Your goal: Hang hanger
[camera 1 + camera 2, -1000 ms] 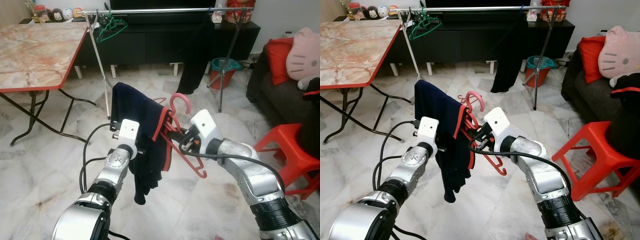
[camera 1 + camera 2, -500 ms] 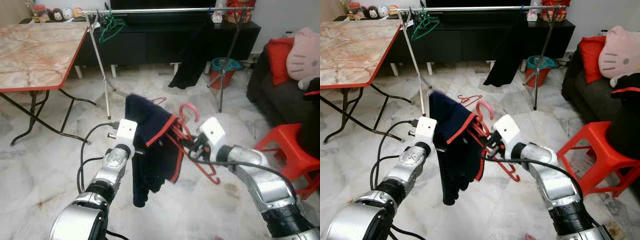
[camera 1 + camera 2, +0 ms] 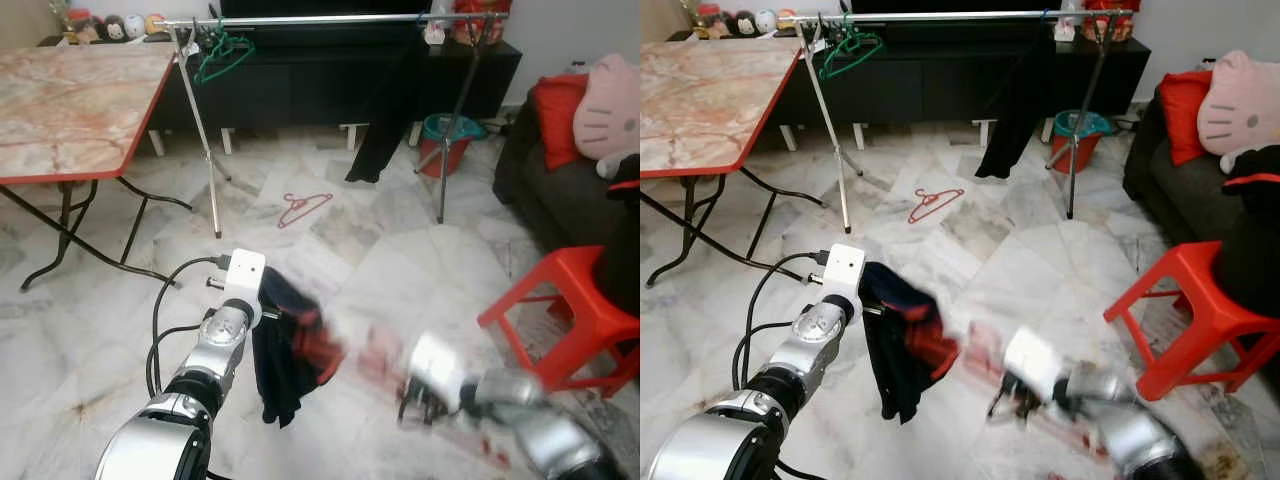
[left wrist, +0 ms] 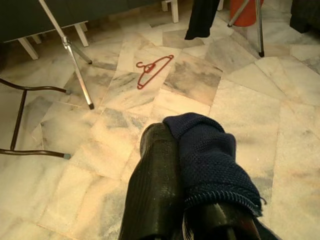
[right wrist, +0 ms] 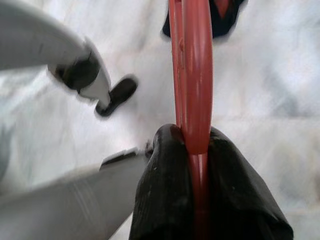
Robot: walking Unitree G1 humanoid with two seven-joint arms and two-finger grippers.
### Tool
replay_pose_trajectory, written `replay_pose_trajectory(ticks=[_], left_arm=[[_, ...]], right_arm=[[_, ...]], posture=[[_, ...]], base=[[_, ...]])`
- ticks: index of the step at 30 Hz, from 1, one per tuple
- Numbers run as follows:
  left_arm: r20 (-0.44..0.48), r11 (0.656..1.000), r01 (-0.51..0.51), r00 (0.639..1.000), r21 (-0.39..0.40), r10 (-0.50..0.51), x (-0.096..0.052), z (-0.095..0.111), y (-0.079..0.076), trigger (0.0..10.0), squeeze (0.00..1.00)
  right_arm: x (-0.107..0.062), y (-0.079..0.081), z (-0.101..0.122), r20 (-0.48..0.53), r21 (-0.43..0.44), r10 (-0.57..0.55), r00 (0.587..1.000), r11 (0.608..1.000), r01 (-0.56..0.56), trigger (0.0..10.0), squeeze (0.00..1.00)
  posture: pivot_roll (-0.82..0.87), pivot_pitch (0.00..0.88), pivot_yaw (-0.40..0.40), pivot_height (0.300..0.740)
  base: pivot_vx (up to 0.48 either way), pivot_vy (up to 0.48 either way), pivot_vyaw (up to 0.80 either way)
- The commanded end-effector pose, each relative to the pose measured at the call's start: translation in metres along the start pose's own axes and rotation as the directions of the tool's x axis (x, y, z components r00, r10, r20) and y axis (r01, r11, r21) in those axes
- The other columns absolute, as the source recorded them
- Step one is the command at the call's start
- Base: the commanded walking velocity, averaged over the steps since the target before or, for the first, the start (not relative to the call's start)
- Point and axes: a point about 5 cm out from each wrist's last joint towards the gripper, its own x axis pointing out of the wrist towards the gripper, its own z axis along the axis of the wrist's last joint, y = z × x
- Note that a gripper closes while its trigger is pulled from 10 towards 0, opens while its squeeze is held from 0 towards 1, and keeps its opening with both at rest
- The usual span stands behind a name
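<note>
The red hanger [image 5: 191, 75], stiff and light, is well below the rail [image 3: 300, 20]. In the left wrist view, your left gripper [image 4: 192, 200] pinches soft navy cloth [image 4: 210, 160]. In the right wrist view, your right gripper [image 5: 192, 170] clamps its bar; keep that hold.

My right gripper's [image 5: 200, 150] red hanger [image 5: 190, 75], navy red-trimmed garment [image 3: 285, 345], green hangers [image 3: 222, 50], red stool [image 3: 565, 310], grey-veined white marble floor [image 3: 120, 330]

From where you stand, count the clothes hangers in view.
At least 4. Green wire hangers hang on the metal rail; a thin red hanger lies on the marble floor; a red plastic hanger is clamped in the right gripper. The dark garment may hide more.
</note>
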Motion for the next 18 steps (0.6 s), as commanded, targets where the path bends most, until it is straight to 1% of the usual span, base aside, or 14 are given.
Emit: replay_pose_trajectory(ticks=[1,2,3,4,5,6,8,9,10,11,12,14,16,18], left_arm=[[-0.018,1.0,0.003,1.0,0.029,-0.002,0.0,-0.002,0.001,0.0,0.0],[-0.034,0.999,0.009,0.999,0.038,-0.008,-0.001,-0.005,0.0,1.0,0.0],[-0.046,0.999,0.014,0.999,0.043,-0.012,-0.001,-0.007,0.0,1.0,0.0],[-0.072,0.998,0.029,0.997,0.056,-0.025,-0.002,-0.011,-0.002,6.0,0.0],[-0.08,0.997,0.033,0.996,0.063,-0.028,-0.003,-0.013,-0.003,6.0,0.0],[-0.103,0.996,0.036,0.994,0.075,-0.029,-0.004,-0.018,-0.002,10.0,0.0],[-0.132,0.995,0.036,0.991,0.092,-0.023,-0.007,-0.025,-0.001,10.0,0.0],[-0.163,0.993,0.033,0.987,0.111,-0.014,-0.01,-0.033,0.002,10.0,0.0],[-0.176,0.992,0.033,0.984,0.119,-0.011,-0.011,-0.036,0.004,10.0,0.0],[-0.204,0.992,0.026,0.979,0.12,-0.001,-0.014,-0.044,0.007,10.0,0.0],[-0.242,0.992,0.015,0.97,0.124,0.016,-0.02,-0.054,0.013,10.0,0.0],[-0.28,0.99,0.003,0.959,0.138,0.036,-0.026,-0.065,0.02,10.0,0.0],[-0.33,0.99,-0.018,0.942,0.14,0.064,-0.034,-0.079,0.028,10.0,0.0],[-0.364,0.99,-0.033,0.928,0.136,0.081,-0.041,-0.088,0.034,10.0,0.0]], right_arm=[[0.0,-0.002,0.004,0.014,-0.029,0.008,1.0,1.0,-0.007,0.0,0.0],[0.003,0.001,0.003,0.022,-0.014,0.029,0.999,0.999,-0.029,0.0,0.0],[0.004,0.003,0.002,0.029,-0.004,0.042,0.999,0.999,-0.042,0.0,0.0],[0.006,0.005,0.002,0.046,0.008,0.056,0.997,0.998,-0.057,0.0,0.0],[0.006,0.006,0.002,0.051,0.008,0.061,0.997,0.998,-0.062,0.0,0.0],[0.006,0.005,0.003,0.065,0.018,0.049,0.997,0.999,-0.051,0.0,0.0],[0.006,0.002,0.003,0.084,0.036,0.027,0.996,0.999,-0.03,0.0,0.0],[0.006,-0.003,0.004,0.106,0.065,-0.015,0.994,0.998,0.008,0.0,0.0],[0.006,-0.005,0.004,0.115,0.078,-0.034,0.993,0.997,0.025,0.0,0.0],[0.006,-0.009,0.003,0.135,0.118,-0.076,0.988,0.991,0.06,0.0,0.0],[0.006,-0.012,0.002,0.162,0.176,-0.126,0.979,0.98,0.097,0.0,0.0],[0.007,-0.014,0.001,0.186,0.23,-0.17,0.968,0.965,0.125,0.0,0.0],[0.009,-0.016,-0.003,0.204,0.317,-0.225,0.953,0.936,0.153,0.0,0.0],[0.011,-0.017,-0.007,0.207,0.366,-0.261,0.943,0.914,0.172,0.0,0.0]], posture=[[-0.24,0.016,0.008,0.74],[-0.24,0.016,0.008,0.74],[-0.24,0.016,0.008,0.74],[-0.24,0.015,0.008,0.74],[-0.24,0.013,0.008,0.74],[-0.24,0.011,0.009,0.74],[-0.24,0.008,0.01,0.74],[-0.24,0.008,0.01,0.74],[-0.24,0.002,0.009,0.74],[-0.24,0.0,0.009,0.74],[-0.24,0.0,0.009,0.74],[-0.24,0.0,0.009,0.74],[-0.24,0.0,0.009,0.74],[-0.24,0.0,0.009,0.74]], base=[[0.0,0.0,0.0],[0.0,0.0,0.0],[0.0,0.0,0.0],[0.0,0.0,0.0],[0.0,0.0,0.0],[0.0,0.0,0.0],[0.0,0.0,0.0],[0.0,0.0,0.0],[0.0,0.0,0.0],[0.0,0.0,0.0],[0.0,0.0,0.0],[0.0,0.0,0.0],[0.0,0.0,0.0],[0.0,0.0,0.0]])
